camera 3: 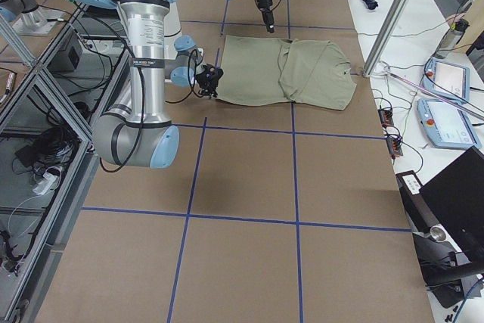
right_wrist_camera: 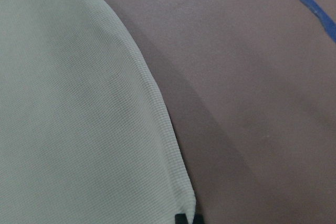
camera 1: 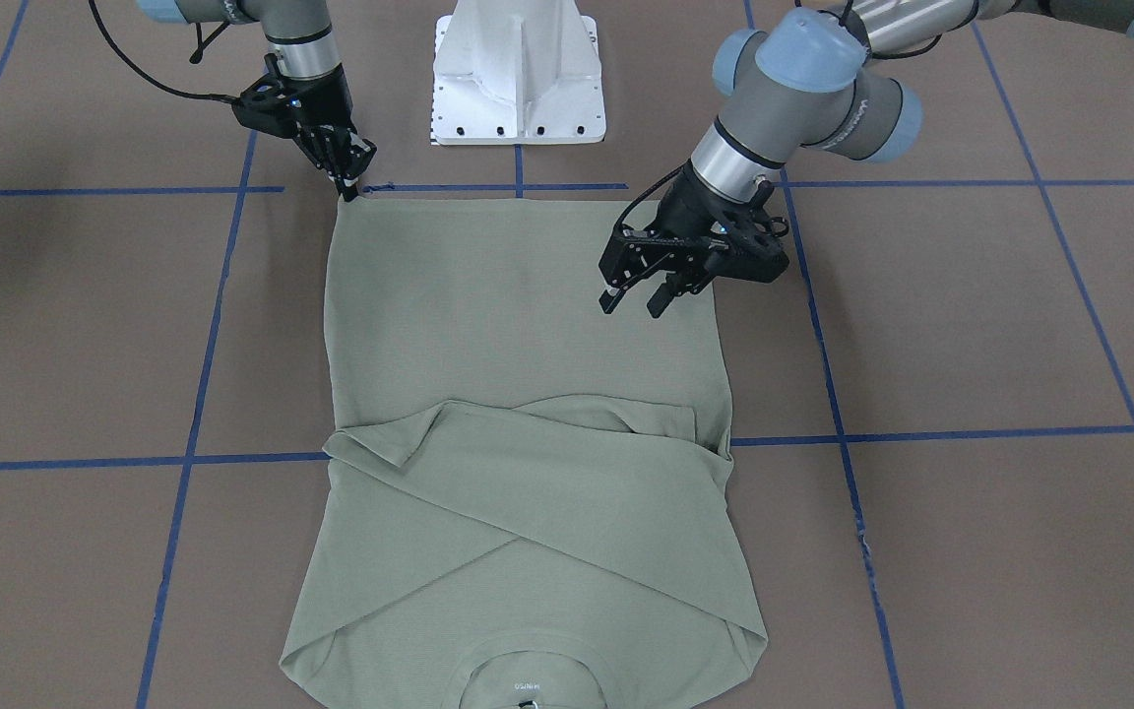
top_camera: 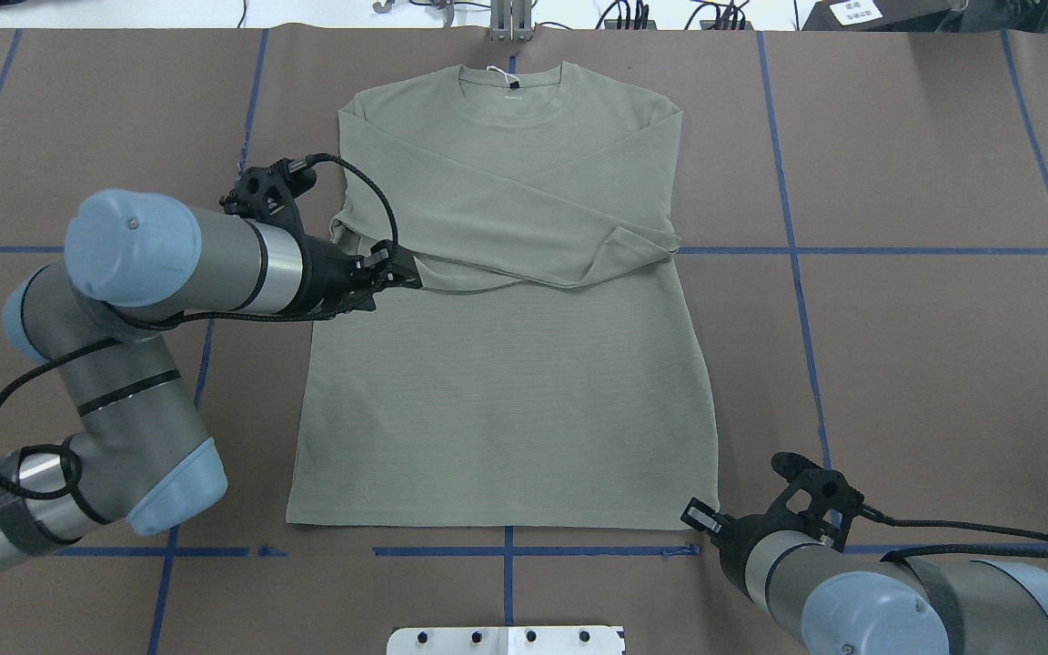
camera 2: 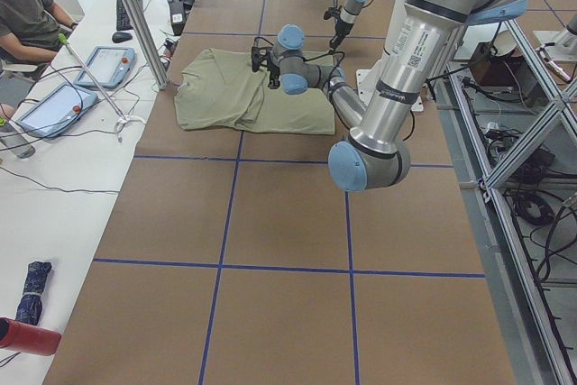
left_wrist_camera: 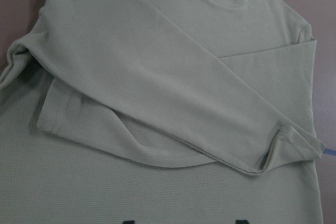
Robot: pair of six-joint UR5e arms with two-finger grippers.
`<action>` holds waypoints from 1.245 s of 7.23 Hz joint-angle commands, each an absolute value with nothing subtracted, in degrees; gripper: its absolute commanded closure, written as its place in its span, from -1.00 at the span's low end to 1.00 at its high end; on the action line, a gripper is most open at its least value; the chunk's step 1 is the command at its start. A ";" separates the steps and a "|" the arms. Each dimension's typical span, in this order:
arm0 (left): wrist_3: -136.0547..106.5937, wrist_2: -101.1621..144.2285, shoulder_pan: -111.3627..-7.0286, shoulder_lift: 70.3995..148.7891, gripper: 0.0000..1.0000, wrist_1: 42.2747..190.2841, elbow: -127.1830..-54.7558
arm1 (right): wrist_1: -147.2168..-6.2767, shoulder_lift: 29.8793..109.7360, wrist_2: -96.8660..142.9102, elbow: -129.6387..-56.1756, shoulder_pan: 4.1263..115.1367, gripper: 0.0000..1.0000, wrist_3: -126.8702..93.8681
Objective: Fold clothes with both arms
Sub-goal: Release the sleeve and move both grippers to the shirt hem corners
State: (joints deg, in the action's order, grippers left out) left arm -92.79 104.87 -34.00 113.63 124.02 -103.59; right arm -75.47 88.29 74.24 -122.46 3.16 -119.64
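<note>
The pale sage-green shirt (camera 1: pixel 528 325) lies flat on the brown table, collar away from the robot, with both long sleeves crossed over the chest (top_camera: pixel 524 191). My left gripper (camera 1: pixel 634 303) hovers open over the shirt's body, just below the crossed sleeves, holding nothing. In the left wrist view its gripper (left_wrist_camera: pixel 185 221) shows only as two dark tips set wide apart above the cloth (left_wrist_camera: pixel 157 77). My right gripper (camera 1: pixel 349 190) is down at the hem corner nearest the robot (top_camera: pixel 710 518). Its tips (right_wrist_camera: pixel 181 217) meet right at that corner, shut on the shirt (right_wrist_camera: pixel 68 103).
The white pedestal base (camera 1: pixel 518 79) stands behind the hem. Blue tape lines (top_camera: pixel 797 273) grid the brown table. A side bench with tablets (camera 2: pixel 108 65), cables and a metal post (camera 2: pixel 135 15) runs past the collar end, where a person (camera 2: pixel 27 6) sits.
</note>
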 commanded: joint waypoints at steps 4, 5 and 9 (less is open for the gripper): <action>-106.23 87.29 -14.28 101.18 -0.40 104.89 -118.47 | -76.38 88.51 74.53 -123.49 2.99 1.00 -119.62; -108.61 87.10 -13.02 99.16 -0.40 104.85 -119.00 | -76.38 88.51 74.53 -123.40 2.99 1.00 -119.62; -108.81 87.01 -11.52 96.24 -0.28 104.85 -118.30 | -76.38 88.33 74.53 -123.22 2.81 1.00 -119.62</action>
